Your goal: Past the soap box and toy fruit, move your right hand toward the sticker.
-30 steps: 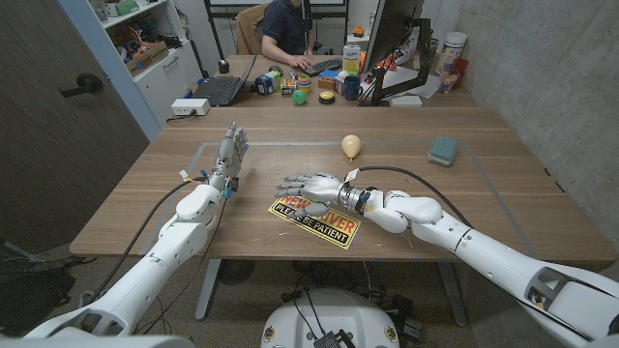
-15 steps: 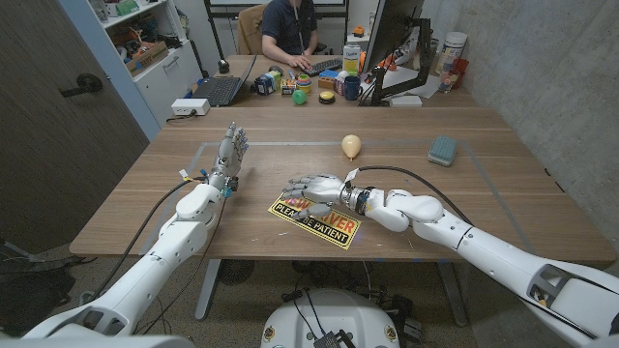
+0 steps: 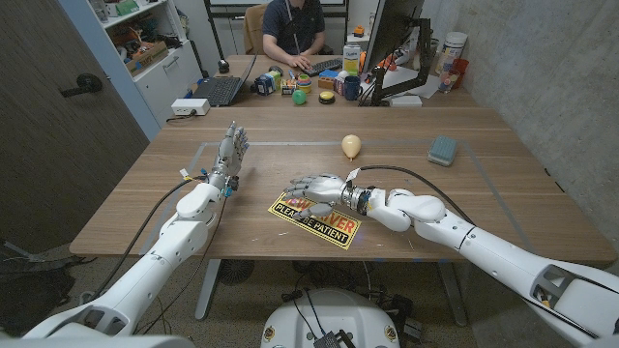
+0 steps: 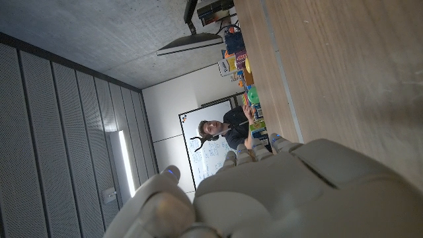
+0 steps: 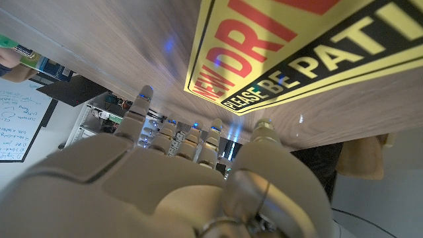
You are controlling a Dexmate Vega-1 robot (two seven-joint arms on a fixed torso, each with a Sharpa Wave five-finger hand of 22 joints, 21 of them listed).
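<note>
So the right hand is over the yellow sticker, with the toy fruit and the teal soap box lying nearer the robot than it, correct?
Not quite. The head view shows the toy fruit and teal soap box lying farther from the robot than the right hand, not nearer. The hand is indeed over the yellow sticker.

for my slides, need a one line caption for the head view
Right hand hovers over the yellow sticker, toy fruit and soap box behind it.
</note>
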